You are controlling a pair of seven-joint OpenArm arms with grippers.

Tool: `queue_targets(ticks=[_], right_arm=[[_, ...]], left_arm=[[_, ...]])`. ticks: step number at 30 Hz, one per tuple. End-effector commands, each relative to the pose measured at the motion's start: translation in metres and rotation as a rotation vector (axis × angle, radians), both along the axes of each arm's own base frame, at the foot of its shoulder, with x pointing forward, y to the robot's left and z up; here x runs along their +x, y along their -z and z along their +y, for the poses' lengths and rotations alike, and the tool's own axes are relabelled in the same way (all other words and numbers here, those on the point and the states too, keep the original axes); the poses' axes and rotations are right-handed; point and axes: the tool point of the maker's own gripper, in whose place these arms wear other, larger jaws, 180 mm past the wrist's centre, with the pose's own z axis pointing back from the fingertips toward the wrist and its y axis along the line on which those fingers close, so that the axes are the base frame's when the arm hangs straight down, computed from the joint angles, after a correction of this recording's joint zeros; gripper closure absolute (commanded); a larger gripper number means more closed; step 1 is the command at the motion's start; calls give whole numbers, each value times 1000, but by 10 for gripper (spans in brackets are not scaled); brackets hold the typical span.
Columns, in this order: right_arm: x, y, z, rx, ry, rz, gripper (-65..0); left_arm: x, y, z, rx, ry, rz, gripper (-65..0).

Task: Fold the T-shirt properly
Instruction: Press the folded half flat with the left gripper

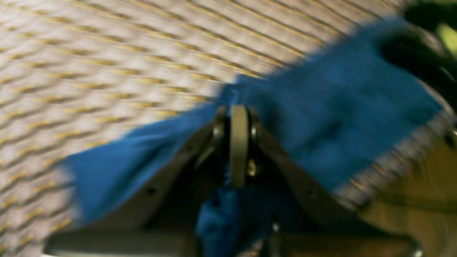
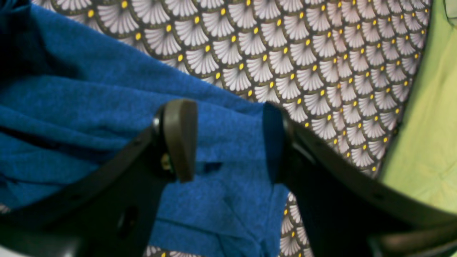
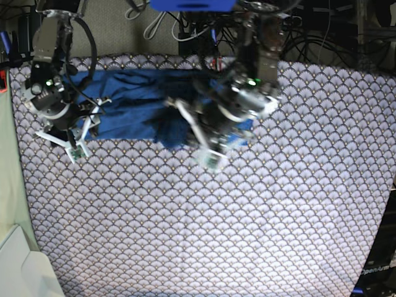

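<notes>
Two grippers I see at the shirt (image 3: 133,105), which lies bunched on the far part of the cloth (image 3: 247,216): left gripper (image 1: 238,117) pinched on blue fabric, blurry maybe; right gripper (image 2: 228,139) has fingers apart over a fold

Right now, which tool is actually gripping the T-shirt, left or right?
Left. The left tool is shut on the T-shirt, with blue cloth bunched at its tips. The right tool stands open over one end of the shirt, not clamping it.
</notes>
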Motion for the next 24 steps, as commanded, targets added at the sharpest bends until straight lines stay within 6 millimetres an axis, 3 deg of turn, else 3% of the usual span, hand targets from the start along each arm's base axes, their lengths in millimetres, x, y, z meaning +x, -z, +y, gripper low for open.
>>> queue_targets(ticks=[1,5,12,17,22,24], right_arm=[[7,-11,1,2,-8,-41,-302],[7,-10,1,3,-8,-41,-302],[7,-10,1,5,-8,-42,-302],[7,-10,1,5,-8,-42,-302],[7,-10,1,4,-8,-39,-302],[7,-10,1,4,-8,-39,-302]], left_arm=[[7,-11,2,-18,-12,-35,-21],[17,-7,36,8,-97,-33,-4],[13,1,47,27,-104,-19,-4],[7,-4,26,-43,-54,-11,-8],[-5,-13,-10,-173,46,11,-15],[-14,-13,-26,-198,114,28,-50]])
